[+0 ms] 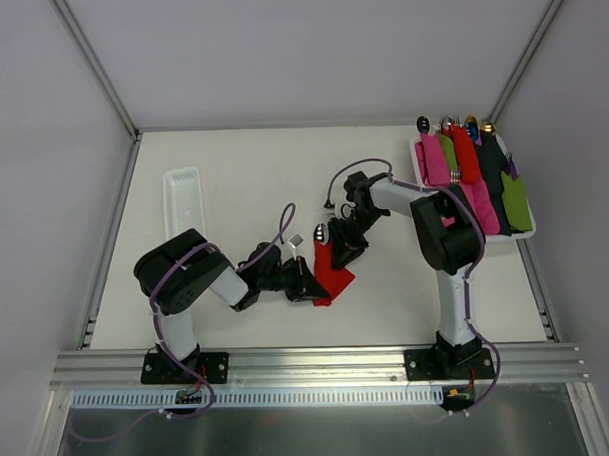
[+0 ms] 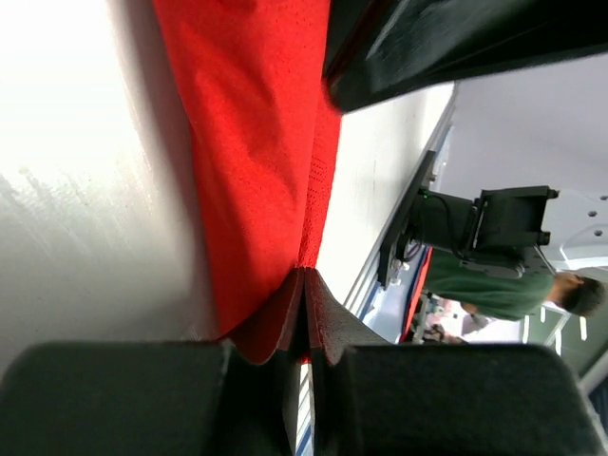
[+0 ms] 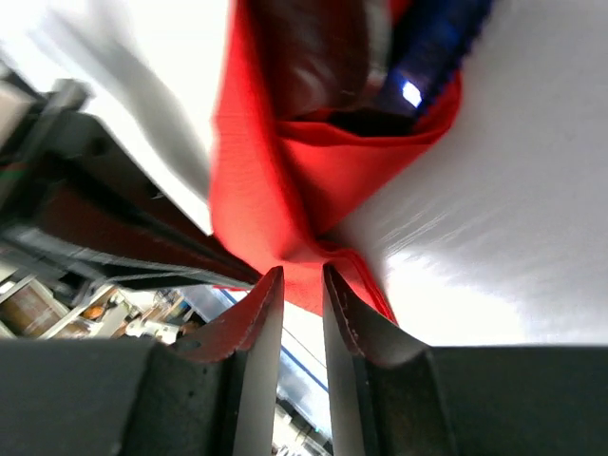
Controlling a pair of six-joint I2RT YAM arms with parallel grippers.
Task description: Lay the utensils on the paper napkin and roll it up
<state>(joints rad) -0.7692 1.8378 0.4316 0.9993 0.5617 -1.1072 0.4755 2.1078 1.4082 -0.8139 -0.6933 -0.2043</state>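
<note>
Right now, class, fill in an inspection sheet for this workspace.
Surface: white table.
Job's things: paper napkin crumpled mid-table, folded around utensils, which poke out at its far end.
Clutter: white ribbed tray left; second tray holding rolled bundles far right.
Grippers: left gripper shut on paper napkin; right gripper at its fold, grip unclear.
Cables: purple cables looped along both arms.
Surroundings: aluminium frame rail; person in green beyond.

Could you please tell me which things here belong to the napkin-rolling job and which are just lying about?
For the job:
paper napkin
utensils

Lying about:
white ribbed tray
rolled bundles
right-hand tray holding them
</note>
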